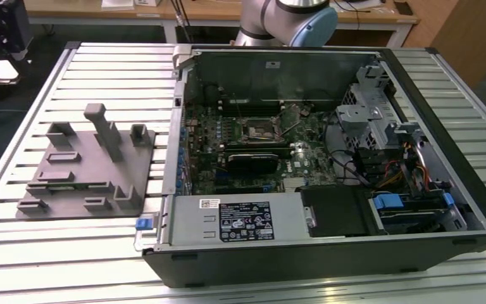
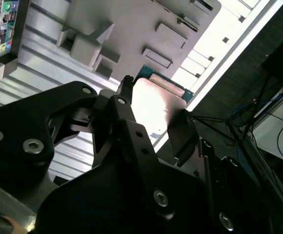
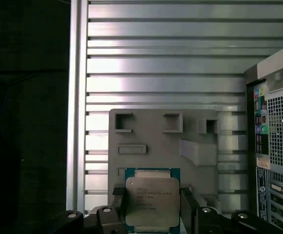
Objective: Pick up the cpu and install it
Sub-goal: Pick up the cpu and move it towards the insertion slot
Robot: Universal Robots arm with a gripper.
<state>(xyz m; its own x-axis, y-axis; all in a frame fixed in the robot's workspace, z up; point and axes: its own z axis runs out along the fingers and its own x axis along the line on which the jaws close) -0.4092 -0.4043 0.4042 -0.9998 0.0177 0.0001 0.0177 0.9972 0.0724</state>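
Gripper (image 3: 152, 196) pinching cpu (image 3: 151, 204) by two opposite edges, silvery top facing first wrist view; held in air over grey fixture plate (image 3: 146, 129) on slatted table (image 3: 161, 53), computer case (image 3: 278, 146) alongside.

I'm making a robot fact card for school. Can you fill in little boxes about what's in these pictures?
gripper: shut on the cpu
cpu: silvery square chip, held up off the slatted table
grey fixture: lying on the slatted table, at the exterior view's left of the computer case
computer case: open, motherboard showing
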